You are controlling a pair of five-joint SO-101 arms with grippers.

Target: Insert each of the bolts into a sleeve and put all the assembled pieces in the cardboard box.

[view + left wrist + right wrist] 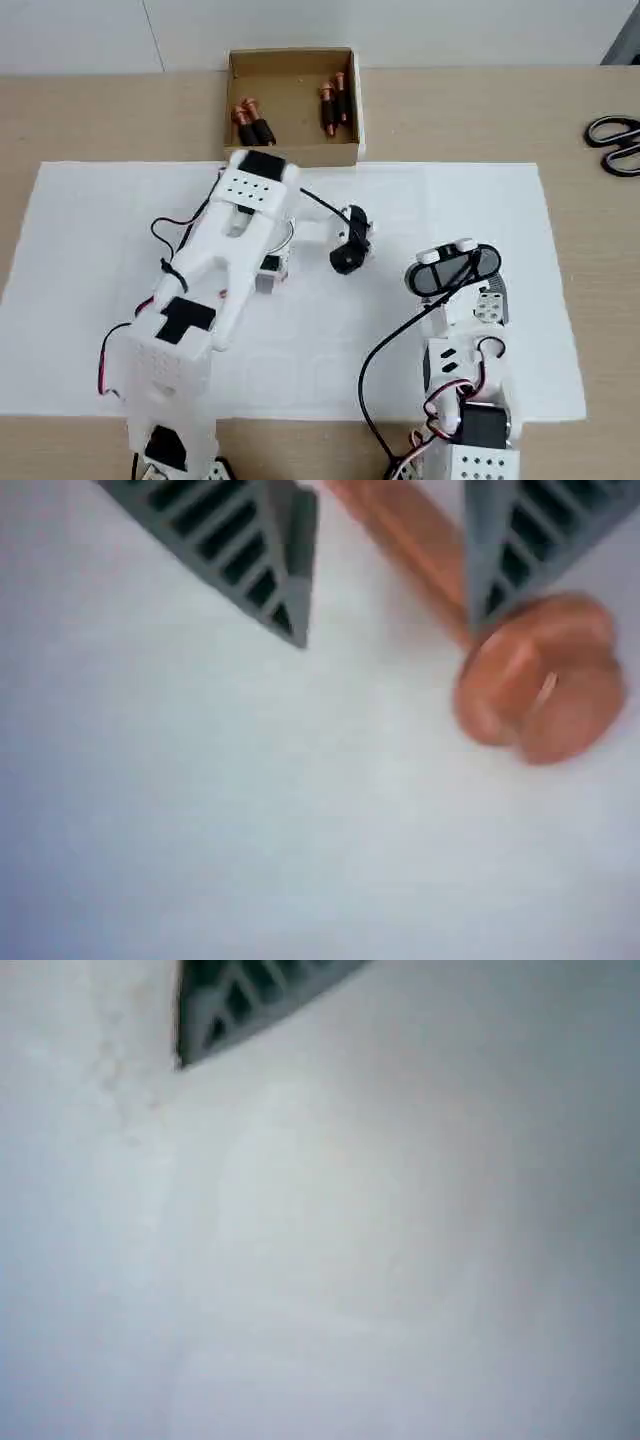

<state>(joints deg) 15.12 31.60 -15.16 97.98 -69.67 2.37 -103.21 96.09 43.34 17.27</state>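
1. You were at the pick-up of a loose bolt, going by how things lay: the left gripper stood low over the white paper sheet with its jaws wide apart and nothing clamped between them.
2. The copper bolt lay flat on the sheet. Its shaft ran up through the gap, hard by one finger, and its round head sat just past that finger's tip. I could not tell whether shaft and finger were touching.
3. The other finger stood well clear of the shaft, so the bolt was off-centre in the opening.
4. To do this well, you needed to shift the gripper sideways until the shaft sat midway between the jaws. Otherwise the near finger would probably push the bolt and roll it across the paper.
5. You would have done best to close on the shaft just behind the head, leaving the far end free to enter a sleeve.
6. The cardboard box lay beyond the left gripper, with assembled pieces already in it.
7. The right gripper hung close over bare paper; I could not tell its opening.
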